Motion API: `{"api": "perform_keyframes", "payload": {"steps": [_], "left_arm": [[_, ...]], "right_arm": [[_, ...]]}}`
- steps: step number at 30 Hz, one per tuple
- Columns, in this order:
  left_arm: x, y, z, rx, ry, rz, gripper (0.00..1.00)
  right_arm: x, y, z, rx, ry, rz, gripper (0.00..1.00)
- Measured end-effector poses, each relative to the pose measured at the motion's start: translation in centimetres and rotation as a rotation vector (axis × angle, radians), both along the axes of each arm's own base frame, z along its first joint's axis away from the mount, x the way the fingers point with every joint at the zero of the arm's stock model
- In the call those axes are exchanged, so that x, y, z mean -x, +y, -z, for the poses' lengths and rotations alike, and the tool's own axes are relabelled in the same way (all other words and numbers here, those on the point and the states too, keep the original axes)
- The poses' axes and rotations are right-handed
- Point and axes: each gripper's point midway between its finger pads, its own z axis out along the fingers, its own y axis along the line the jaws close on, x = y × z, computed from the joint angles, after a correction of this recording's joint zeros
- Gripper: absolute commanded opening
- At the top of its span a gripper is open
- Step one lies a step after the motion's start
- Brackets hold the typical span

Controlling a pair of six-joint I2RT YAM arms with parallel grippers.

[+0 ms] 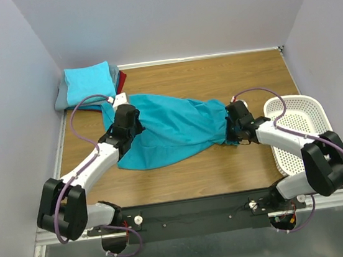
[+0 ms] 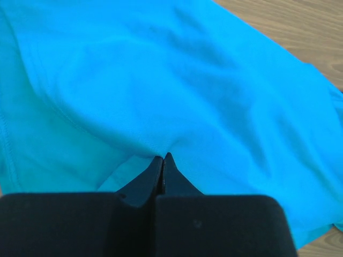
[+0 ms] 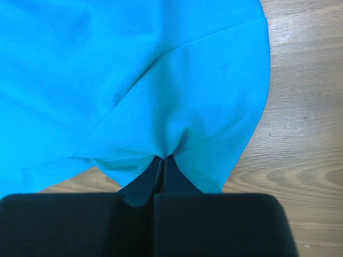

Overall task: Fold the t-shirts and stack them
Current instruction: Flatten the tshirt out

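Note:
A teal-blue t-shirt (image 1: 171,128) lies rumpled across the middle of the wooden table. My left gripper (image 1: 128,118) is shut on its left part; in the left wrist view the closed tips (image 2: 162,158) pinch a fold of the teal cloth (image 2: 177,80). My right gripper (image 1: 233,121) is shut on the shirt's right edge; in the right wrist view the closed tips (image 3: 163,159) pinch the cloth (image 3: 134,64) near a sleeve. A stack of folded t-shirts (image 1: 89,83), light turquoise over grey and dark red, sits at the back left corner.
A white perforated plastic basket (image 1: 297,132) stands at the right edge of the table, beside my right arm. White walls close in the table on the left, back and right.

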Motion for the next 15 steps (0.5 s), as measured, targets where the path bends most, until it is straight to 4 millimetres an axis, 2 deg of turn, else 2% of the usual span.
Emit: {"api": "perform_keyframes", "payload": {"steps": [3, 7, 10, 11, 14, 15], "left_arm": [[-0.6, -1.2, 0.1, -0.028, 0.011, 0.038, 0.0], [-2.2, -4.5, 2.3, -0.097, 0.067, 0.122, 0.01], [-2.9, -6.8, 5.2, -0.15, 0.131, 0.194, 0.19], [-2.9, -7.4, 5.9, -0.16, 0.145, 0.215, 0.34], [-2.5, -8.4, 7.1, -0.188, 0.177, 0.26, 0.51], [-2.3, -8.5, 7.0, -0.191, 0.178, 0.27, 0.68]], "right_arm": [[0.0, -0.4, -0.2, 0.016, -0.003, 0.01, 0.0], [0.3, -0.9, -0.5, 0.036, -0.002, 0.022, 0.0], [0.4, -1.1, -0.5, 0.043, 0.0, 0.026, 0.0], [0.5, -1.1, -0.4, 0.046, 0.004, 0.027, 0.0], [0.5, -1.3, -0.4, 0.052, 0.006, 0.03, 0.0], [0.6, -1.3, -0.4, 0.054, 0.008, 0.03, 0.0]]}}
